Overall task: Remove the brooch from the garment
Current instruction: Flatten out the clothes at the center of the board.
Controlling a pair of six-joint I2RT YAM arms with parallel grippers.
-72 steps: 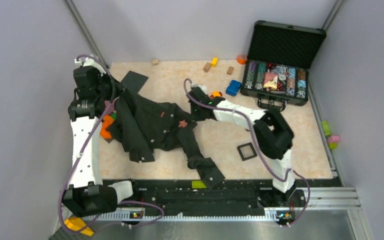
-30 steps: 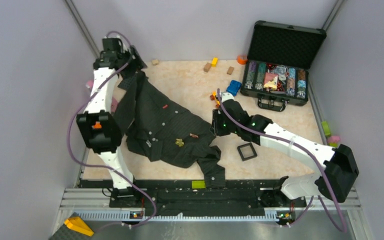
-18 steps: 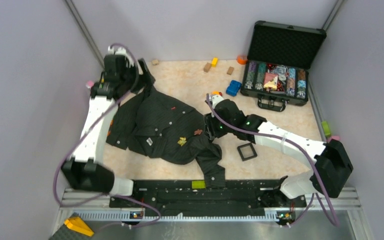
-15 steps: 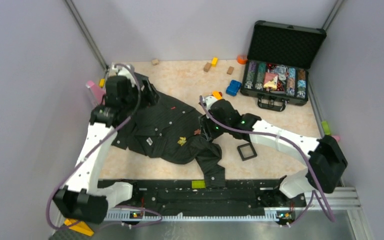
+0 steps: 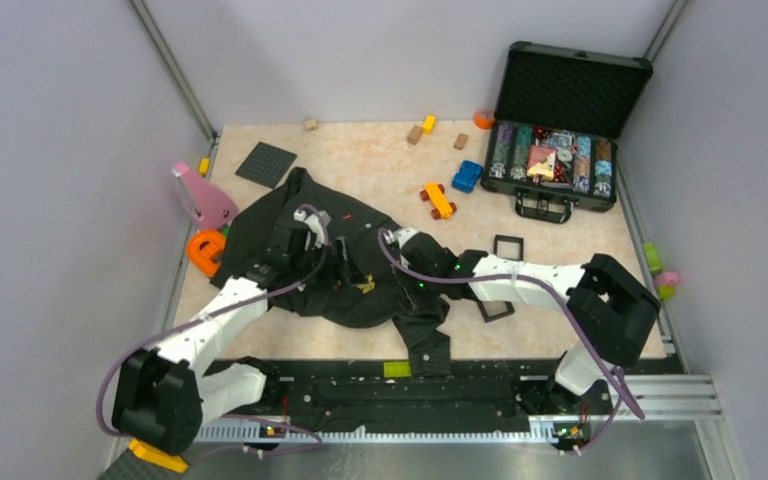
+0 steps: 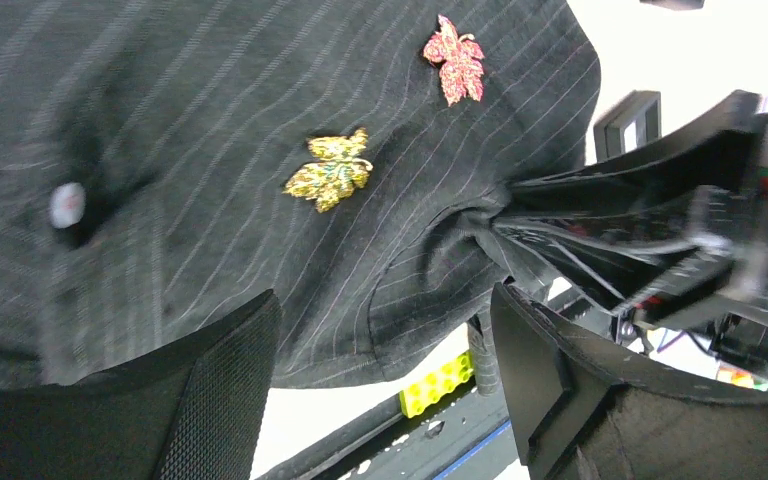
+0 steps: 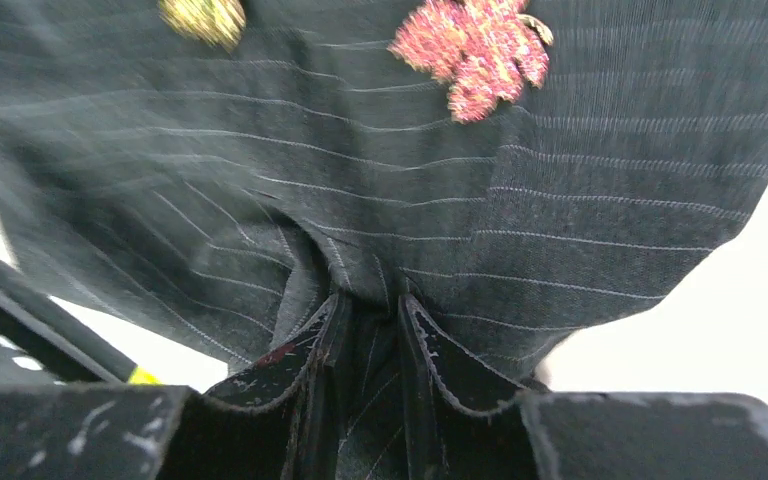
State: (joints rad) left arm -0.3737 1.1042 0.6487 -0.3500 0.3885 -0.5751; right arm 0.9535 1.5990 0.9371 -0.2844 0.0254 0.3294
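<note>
Gold-coloured and shiny, the brooch (image 6: pixel 328 172) is sitting pinned on the front of the garment (image 6: pixel 160 90), flat against the pinstriped cloth. Nothing is gripping it, so the main step is not yet done. A red leaf-shaped pin (image 6: pixel 454 57) is sitting near it on the same panel, apart from it.

The right gripper (image 7: pixel 365 330) is pinching a fold of the garment just beside the red leaf. Its jaws are pressing on the cloth and the fabric is bunching toward them, which seems to be keeping the shirt in place. The left gripper (image 6: pixel 385 300) is hovering over the garment with its jaws spread wide and nothing between them, and the brooch is lying just ahead of them. By judgement the preparation is made. What is left is closing on the brooch, pulling it free and carrying it away.

For room, the brooch is lying near the lower hem of the garment, which is reaching close to the near edge of the bench (image 5: pixel 380 165). The two grippers are working near each other, so the left one is getting little side room toward the right one. Farther from the arms the bench is more open: an orange toy car (image 5: pixel 438 200), a blue block (image 5: pixel 466 176) and a black square frame (image 5: pixel 508 247) are lying well apart from the brooch.
</note>
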